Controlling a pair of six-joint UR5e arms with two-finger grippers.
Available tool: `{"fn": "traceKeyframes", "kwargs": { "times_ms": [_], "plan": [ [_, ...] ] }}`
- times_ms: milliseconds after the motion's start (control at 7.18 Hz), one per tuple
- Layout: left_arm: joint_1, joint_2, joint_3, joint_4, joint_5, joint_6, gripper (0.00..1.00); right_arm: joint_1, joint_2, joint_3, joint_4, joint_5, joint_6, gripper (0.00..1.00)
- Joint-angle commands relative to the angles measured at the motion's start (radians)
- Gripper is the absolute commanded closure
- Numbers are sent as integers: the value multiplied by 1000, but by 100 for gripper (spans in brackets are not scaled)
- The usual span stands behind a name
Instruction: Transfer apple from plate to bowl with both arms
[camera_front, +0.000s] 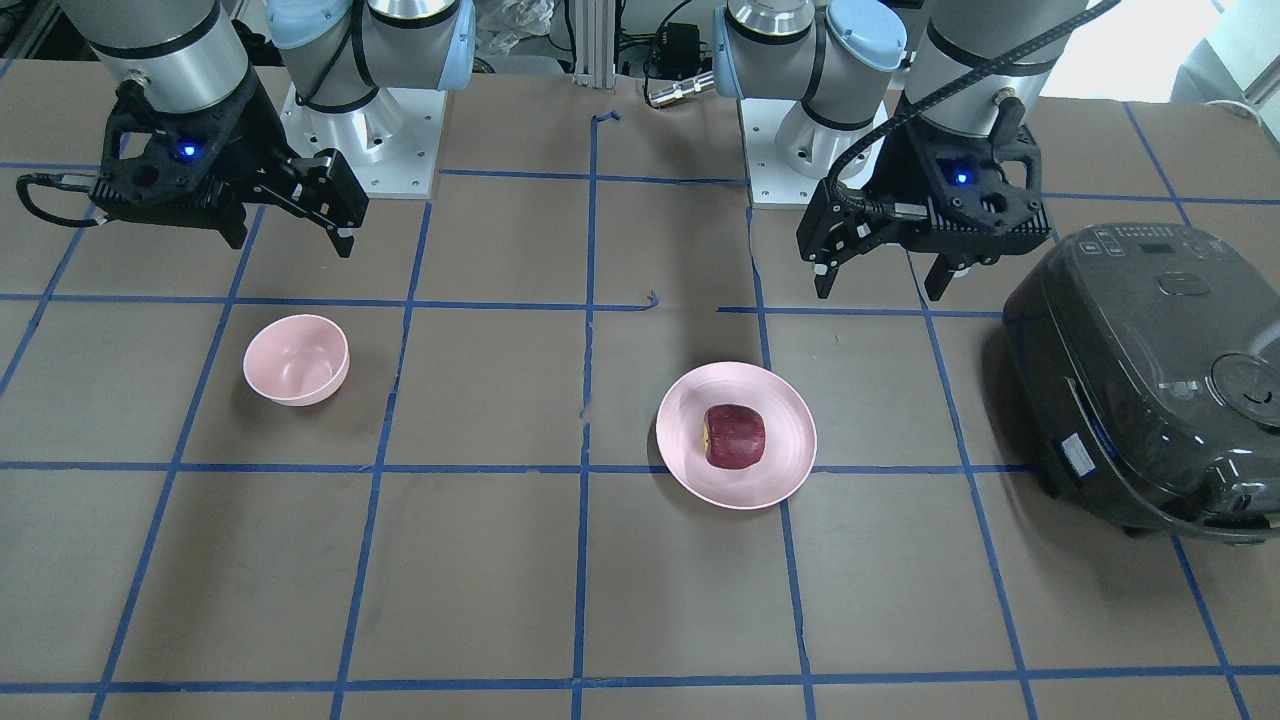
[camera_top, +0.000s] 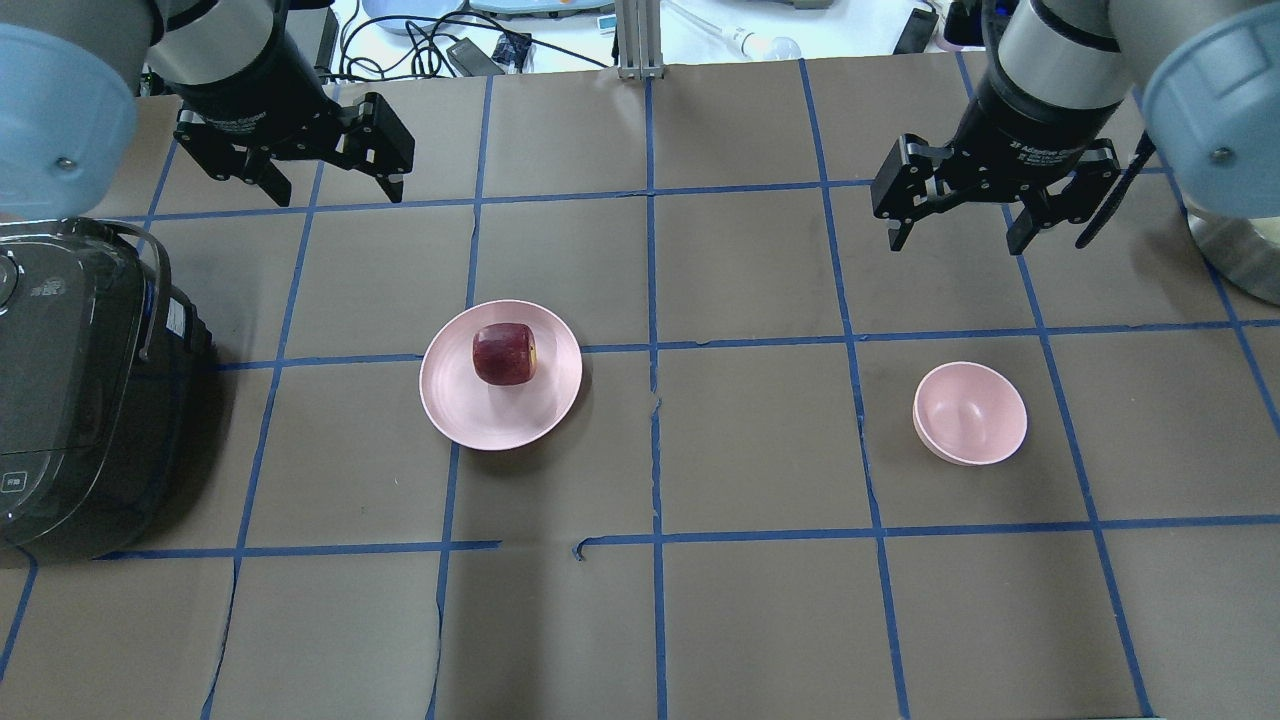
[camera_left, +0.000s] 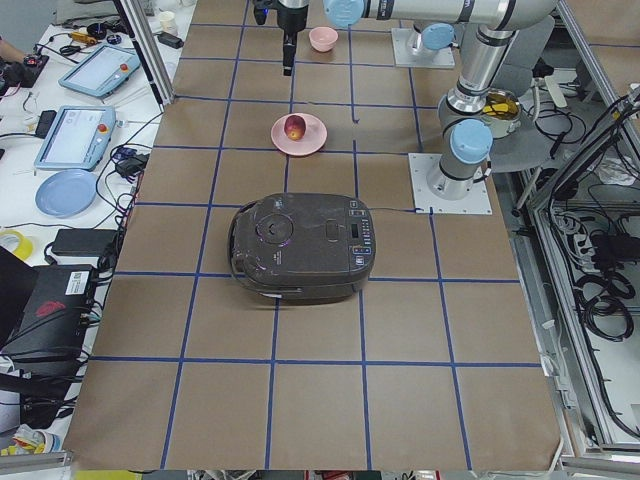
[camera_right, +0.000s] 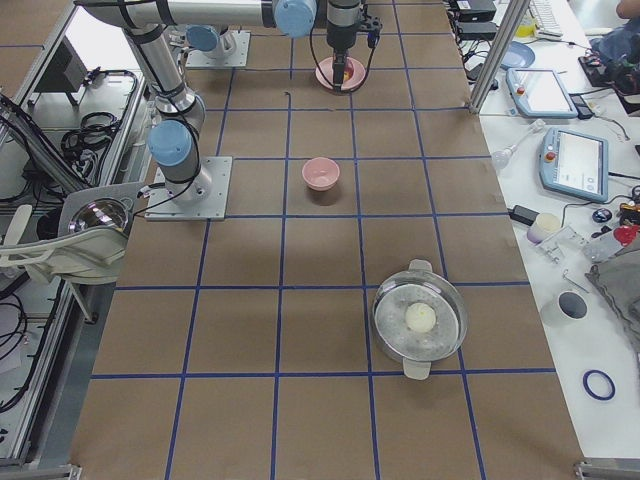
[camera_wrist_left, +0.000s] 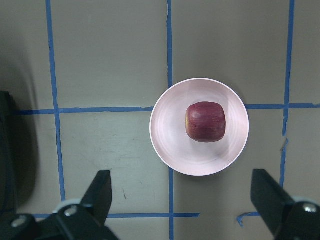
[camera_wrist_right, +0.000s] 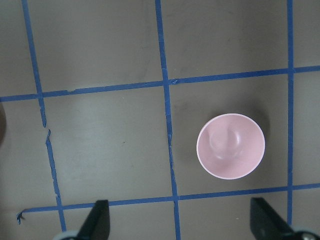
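Observation:
The dark red apple (camera_front: 735, 436) lies on the wide pale pink plate (camera_front: 780, 485) near the table's middle. It also shows in the overhead view (camera_top: 505, 354) and the left wrist view (camera_wrist_left: 205, 122). The small deep pink bowl (camera_front: 296, 358) stands empty on the robot's right side, and shows in the right wrist view (camera_wrist_right: 230, 146). My left gripper (camera_top: 335, 192) is open and empty, raised above the table behind the plate (camera_top: 480, 420). My right gripper (camera_top: 955, 243) is open and empty, raised behind the bowl (camera_top: 970, 412).
A dark grey rice cooker (camera_top: 70, 390) stands at the table's left end, close to the plate. A pot with a glass lid (camera_right: 420, 320) stands at the table's far right end. Blue tape lines cross the brown table surface.

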Motion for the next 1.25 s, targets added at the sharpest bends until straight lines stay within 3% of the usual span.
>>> {"fn": "traceKeyframes", "kwargs": {
  "times_ms": [0,1114],
  "plan": [
    [0,0,0,0,-2,-2,0,1,-2,1,2,0,0,0],
    [0,11,-17,0,5,-2,0,1,-1,9,0,-2,0,0]
  ]
}}
